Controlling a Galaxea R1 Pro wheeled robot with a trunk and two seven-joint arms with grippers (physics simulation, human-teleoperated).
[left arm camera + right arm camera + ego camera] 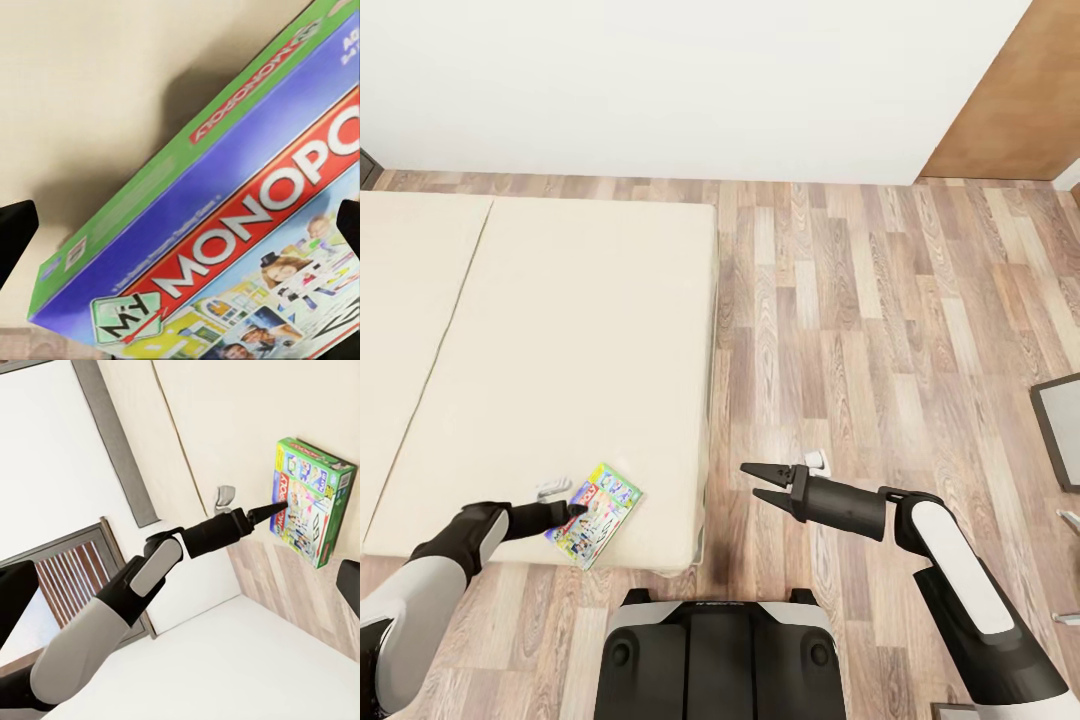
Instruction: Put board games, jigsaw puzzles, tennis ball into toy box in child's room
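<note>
monopoly box [595,514] at left end effector [573,511]

A plain white wall [690,90] fills the top of the head view. At upper right a brown wooden panel [1015,100] stands beside it — door or cabinet side, hard to tell. Wood-plank flooring in mixed brown and grey tones [880,330] covers the centre and right. At the right edge sits a dark-framed grey rectangular object [1060,430], cut off. Light is even and soft.
</note>
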